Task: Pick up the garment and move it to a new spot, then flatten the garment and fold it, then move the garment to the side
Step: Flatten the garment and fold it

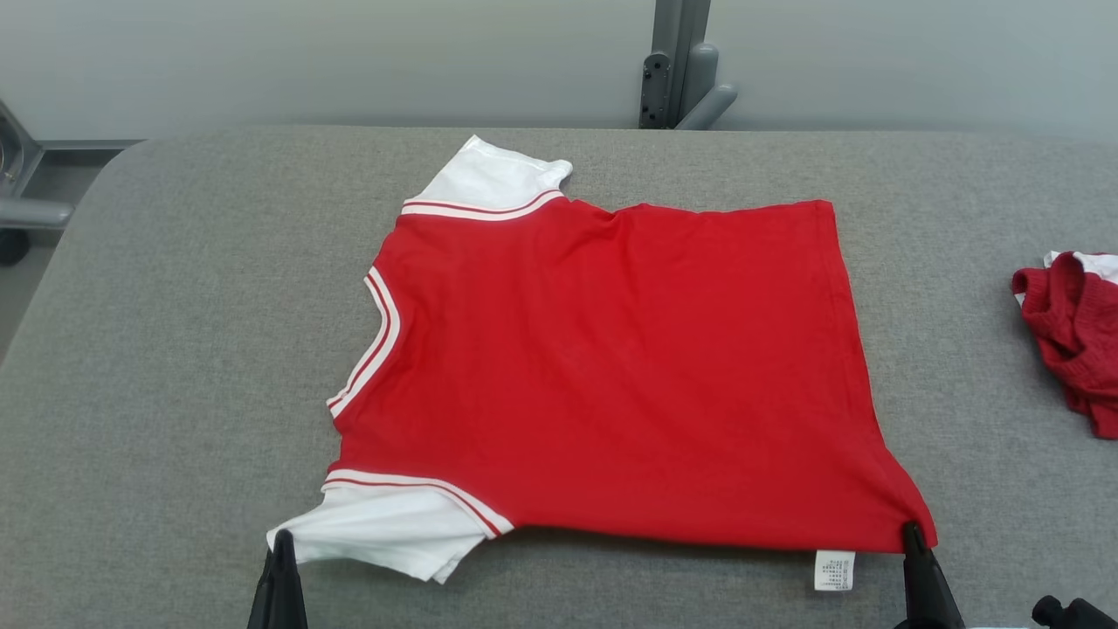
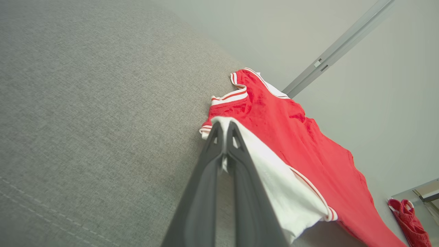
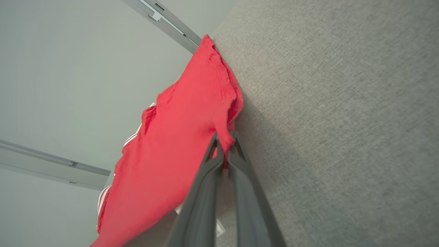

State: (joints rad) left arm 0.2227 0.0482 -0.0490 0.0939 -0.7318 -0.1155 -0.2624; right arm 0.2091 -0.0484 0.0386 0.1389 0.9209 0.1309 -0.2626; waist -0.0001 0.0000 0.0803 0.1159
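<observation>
The garment [image 1: 611, 367] is a red T-shirt with white sleeves and striped trim, spread nearly flat on the grey padded table [image 1: 175, 349], collar to the left. My left gripper [image 1: 281, 540] is shut on the tip of the near white sleeve [image 2: 274, 185], the cloth pinched between its fingers [image 2: 219, 137]. At the shirt's near right hem corner [image 3: 224, 135], my right gripper [image 1: 912, 529] is shut on the red fabric. A white care label [image 1: 834, 570] hangs below that hem.
A second dark red piece of clothing [image 1: 1070, 332] lies bunched at the table's right edge. A grey metal post [image 1: 677, 61] stands behind the table's far edge. Bare table surface lies to the left of the shirt and in front of it.
</observation>
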